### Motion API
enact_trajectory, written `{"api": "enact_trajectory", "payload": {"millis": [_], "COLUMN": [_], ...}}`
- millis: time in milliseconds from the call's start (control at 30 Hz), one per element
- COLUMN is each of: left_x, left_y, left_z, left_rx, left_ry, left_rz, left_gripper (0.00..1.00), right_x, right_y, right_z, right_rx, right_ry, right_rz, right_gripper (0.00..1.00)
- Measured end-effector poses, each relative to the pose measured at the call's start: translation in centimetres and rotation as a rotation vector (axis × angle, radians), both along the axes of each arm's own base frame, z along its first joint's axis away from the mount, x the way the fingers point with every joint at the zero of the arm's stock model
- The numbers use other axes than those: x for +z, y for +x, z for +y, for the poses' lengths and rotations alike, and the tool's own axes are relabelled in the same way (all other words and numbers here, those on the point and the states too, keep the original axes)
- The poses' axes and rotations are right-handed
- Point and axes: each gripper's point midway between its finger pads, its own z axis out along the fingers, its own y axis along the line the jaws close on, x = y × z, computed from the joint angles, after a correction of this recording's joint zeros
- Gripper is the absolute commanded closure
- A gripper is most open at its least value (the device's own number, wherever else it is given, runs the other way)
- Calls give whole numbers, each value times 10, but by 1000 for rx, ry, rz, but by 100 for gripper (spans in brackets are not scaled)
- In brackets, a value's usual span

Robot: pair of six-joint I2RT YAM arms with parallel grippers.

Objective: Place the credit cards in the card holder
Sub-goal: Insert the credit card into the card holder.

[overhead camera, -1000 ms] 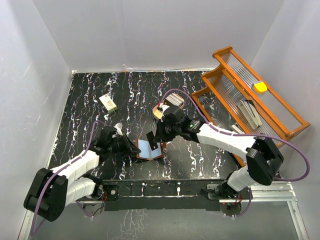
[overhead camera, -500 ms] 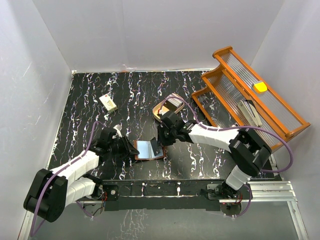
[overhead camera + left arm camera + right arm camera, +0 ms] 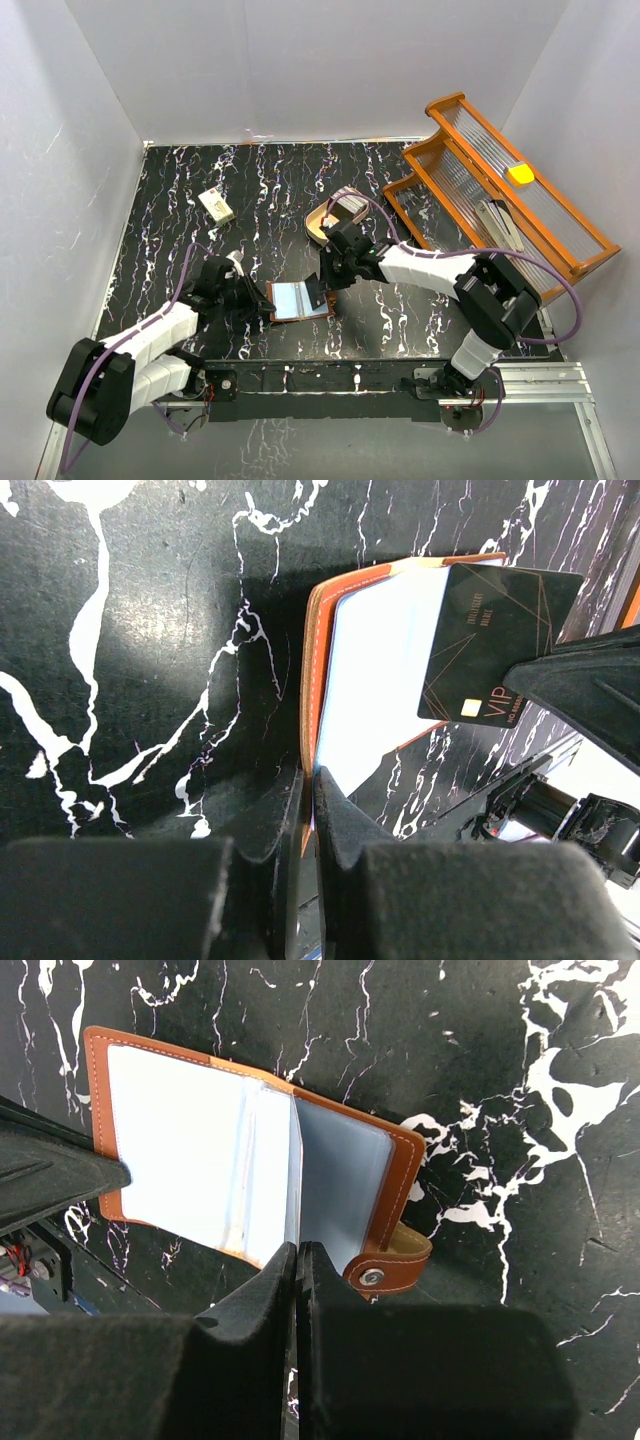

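Note:
The brown card holder (image 3: 293,299) lies open on the table, pale blue lining up. My left gripper (image 3: 262,297) is shut on its left edge, as the left wrist view (image 3: 310,780) shows. My right gripper (image 3: 325,284) is shut on one dark credit card (image 3: 318,294), held on edge over the holder's right half. That card (image 3: 495,645) is black with gold lines and "VIP". In the right wrist view the gripper (image 3: 298,1252) hangs over the lining (image 3: 190,1150) near the snap stud (image 3: 372,1277); the card is edge-on. More cards (image 3: 349,200) lie in a beige tray (image 3: 316,228).
A small cream block (image 3: 216,205) lies at the back left. An orange wooden rack (image 3: 470,130) with ribbed panels stands at the right, a yellow object (image 3: 519,174) on it. White walls close in the black marbled table (image 3: 180,180).
My right gripper has carried the dark card down and a little right, onto the holder's right half. The holder now lies flatter. My left gripper has kept its hold.

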Motion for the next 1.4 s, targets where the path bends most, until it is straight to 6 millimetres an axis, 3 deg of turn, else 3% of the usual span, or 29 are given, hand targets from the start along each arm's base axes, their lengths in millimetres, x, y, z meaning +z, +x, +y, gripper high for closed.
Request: {"api": "enact_trajectory", "payload": {"millis": [333,667,1400], "left_x": [-15,-16,-15], "left_y": [-3,-2,-2], "left_z": [6,5,3], "left_rx": [5,3,1], "left_ry": [49,47,39], "left_rz": [42,44,48], "left_gripper": [100,100,100], "right_x": [1,9,-3], "right_y": [-1,-5,-9], "right_z": [5,19,28], "right_rx": [-4,-30,-60], "right_ry": [68,169,227], "right_rz": [38,86,148], "right_gripper": [100,100,100]}}
